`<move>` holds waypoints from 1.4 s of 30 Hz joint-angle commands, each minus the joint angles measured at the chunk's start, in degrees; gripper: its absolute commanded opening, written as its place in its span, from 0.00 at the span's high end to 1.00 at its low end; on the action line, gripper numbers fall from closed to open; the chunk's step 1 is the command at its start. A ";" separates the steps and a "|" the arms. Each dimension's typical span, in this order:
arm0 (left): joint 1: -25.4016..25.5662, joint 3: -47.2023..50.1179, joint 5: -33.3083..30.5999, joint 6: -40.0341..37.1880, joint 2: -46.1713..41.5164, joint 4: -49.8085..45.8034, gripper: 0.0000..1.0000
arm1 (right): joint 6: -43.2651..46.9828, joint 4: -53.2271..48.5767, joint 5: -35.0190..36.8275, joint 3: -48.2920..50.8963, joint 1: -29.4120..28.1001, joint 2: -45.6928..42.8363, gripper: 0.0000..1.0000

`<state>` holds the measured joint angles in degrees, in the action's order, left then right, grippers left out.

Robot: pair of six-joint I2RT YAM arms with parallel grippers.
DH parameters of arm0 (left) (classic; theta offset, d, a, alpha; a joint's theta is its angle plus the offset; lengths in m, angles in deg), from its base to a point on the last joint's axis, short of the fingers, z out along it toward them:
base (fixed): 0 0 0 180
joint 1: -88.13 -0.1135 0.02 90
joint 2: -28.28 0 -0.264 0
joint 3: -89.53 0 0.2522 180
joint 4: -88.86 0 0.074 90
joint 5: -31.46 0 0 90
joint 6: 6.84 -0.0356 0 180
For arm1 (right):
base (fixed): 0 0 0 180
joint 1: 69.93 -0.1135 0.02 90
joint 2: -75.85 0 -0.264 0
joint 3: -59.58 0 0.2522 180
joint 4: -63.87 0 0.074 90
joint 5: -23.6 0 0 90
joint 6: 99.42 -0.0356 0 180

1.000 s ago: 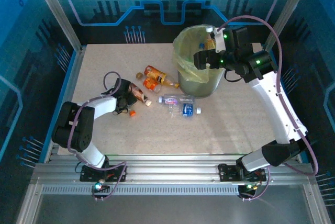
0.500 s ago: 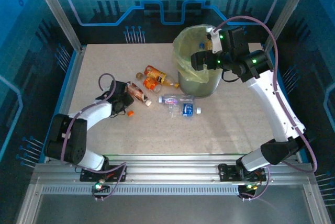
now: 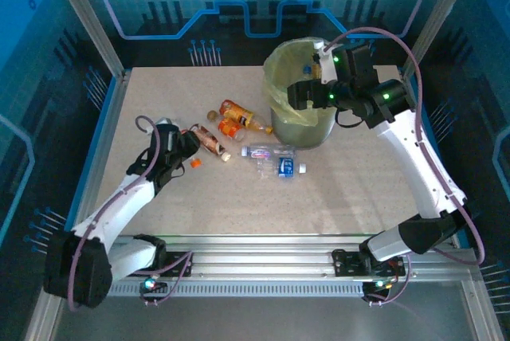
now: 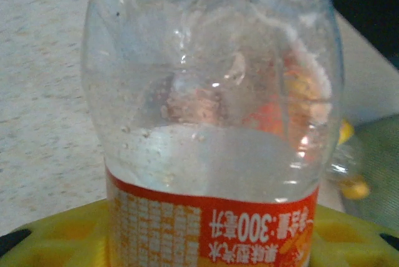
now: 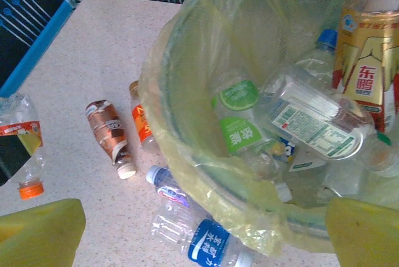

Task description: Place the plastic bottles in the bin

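Observation:
My left gripper [image 3: 182, 150] is shut on a clear crushed bottle [image 4: 212, 92] with a red-orange label and an orange cap [image 3: 194, 163], low over the table's left side. Its yellow fingers [image 4: 56, 236] flank the label. My right gripper [image 3: 299, 94] hangs open over the near rim of the bin [image 3: 275, 78], nothing between its yellow fingers [image 5: 37, 229]. On the table lie a brown bottle [image 3: 211, 143], two orange bottles [image 3: 237, 114] and two clear blue-labelled bottles [image 3: 279, 164]. Inside the bin [image 5: 187, 123] lie a green-labelled bottle [image 5: 237, 123] and several others.
The bin stands at the back right of the speckled table [image 3: 358, 190], its bag hanging over the rim. The loose bottles cluster just left and in front of it. A blue-edged frame [image 3: 103, 126] borders the table's left side.
My left gripper has narrowed onto the clear bottle and the left arm has stretched out; the orange cap shifted slightly left and away. My right gripper slid a little left over the bin.

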<state>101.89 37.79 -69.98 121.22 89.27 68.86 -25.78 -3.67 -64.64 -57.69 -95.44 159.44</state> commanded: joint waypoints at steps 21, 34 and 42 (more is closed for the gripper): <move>20.63 -6.79 19.68 -23.56 5.52 31.82 0.49 | -4.82 11.92 -21.82 2.61 -8.11 2.21 0.00; 22.54 -8.26 23.94 -23.72 6.09 36.47 0.48 | -5.29 12.70 -20.94 0.50 -11.18 8.27 0.09; 22.71 -8.14 23.12 -23.39 6.15 36.78 0.42 | -5.77 13.49 -20.88 0.56 -11.35 8.98 0.48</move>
<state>123.98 31.58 -48.26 99.08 95.78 102.15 -31.88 8.63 -86.33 -55.85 -106.57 167.86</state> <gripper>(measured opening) 0.582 0.557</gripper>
